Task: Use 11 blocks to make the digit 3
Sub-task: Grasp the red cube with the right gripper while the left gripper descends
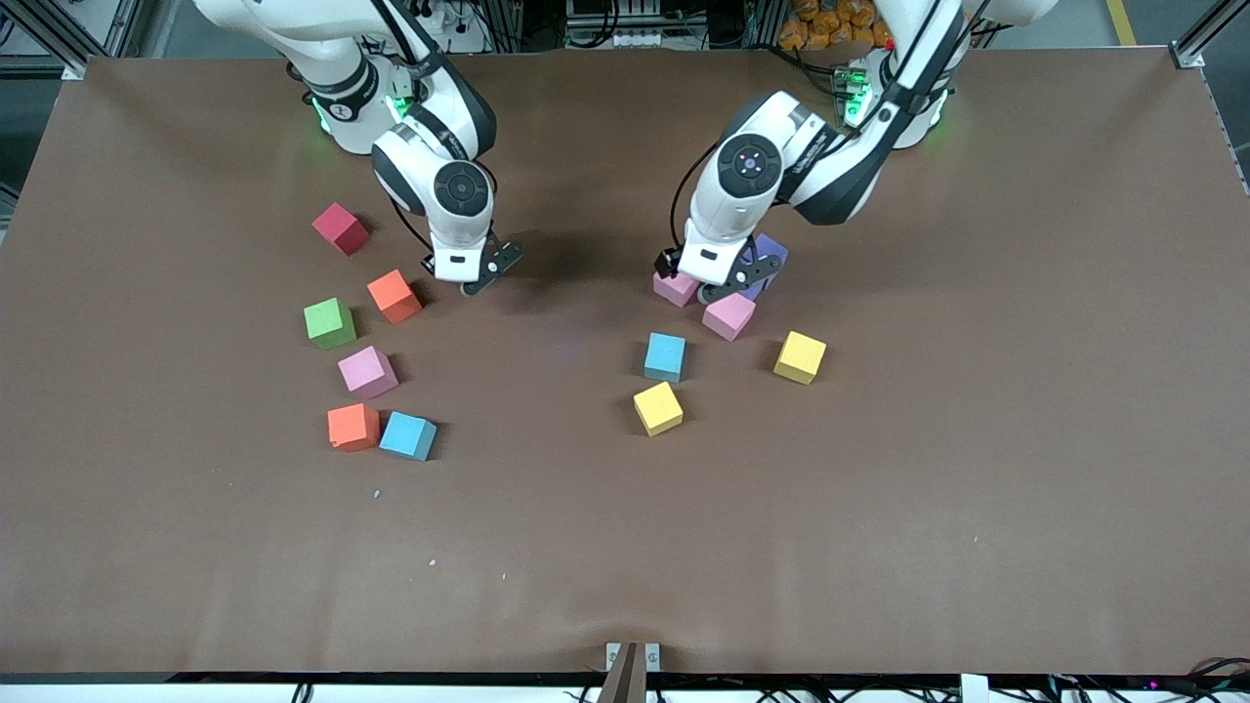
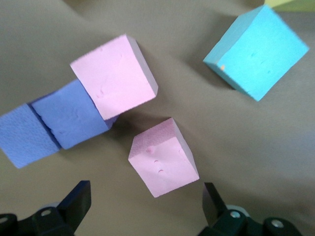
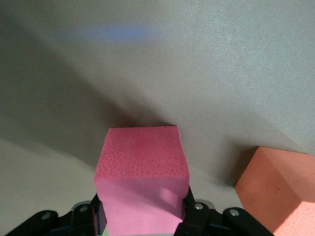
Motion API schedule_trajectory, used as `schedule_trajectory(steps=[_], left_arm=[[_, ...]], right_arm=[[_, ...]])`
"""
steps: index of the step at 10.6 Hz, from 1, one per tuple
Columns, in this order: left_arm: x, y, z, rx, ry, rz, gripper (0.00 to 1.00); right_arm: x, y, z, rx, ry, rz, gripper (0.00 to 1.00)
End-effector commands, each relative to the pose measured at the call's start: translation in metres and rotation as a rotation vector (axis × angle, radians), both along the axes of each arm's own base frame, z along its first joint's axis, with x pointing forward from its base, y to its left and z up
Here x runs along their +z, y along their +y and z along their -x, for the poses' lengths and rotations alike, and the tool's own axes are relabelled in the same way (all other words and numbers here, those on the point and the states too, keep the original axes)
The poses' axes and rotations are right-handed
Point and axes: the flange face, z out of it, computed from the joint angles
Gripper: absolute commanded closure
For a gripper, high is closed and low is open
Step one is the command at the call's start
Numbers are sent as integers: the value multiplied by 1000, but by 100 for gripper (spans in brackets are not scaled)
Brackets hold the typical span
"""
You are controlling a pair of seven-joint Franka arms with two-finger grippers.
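Purple cubes (image 1: 770, 256) mostly hidden by left arm; yellow block (image 2: 290, 4) cropped.

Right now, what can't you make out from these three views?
- Front view: the right pincer hides the cube it grips. Only the right wrist view shows that pink-red cube.
- Front view: the left pincer, open, covers most of the purple cubes. The left wrist view's edge cuts one off.
- Right wrist view: the orange cube is cut by the edge.
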Motion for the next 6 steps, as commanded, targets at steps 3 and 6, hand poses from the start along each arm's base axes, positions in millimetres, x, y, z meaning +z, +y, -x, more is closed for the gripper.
schedule_trajectory(steps=[3, 6], left_arm=[[-23, -4, 19, 81, 16, -2, 0], [-40, -18, 39, 168, -25, 19, 0]], right_arm=[[40, 37, -3, -273, 62, 35, 87], [59, 84, 3, -437, 36, 10, 88]])
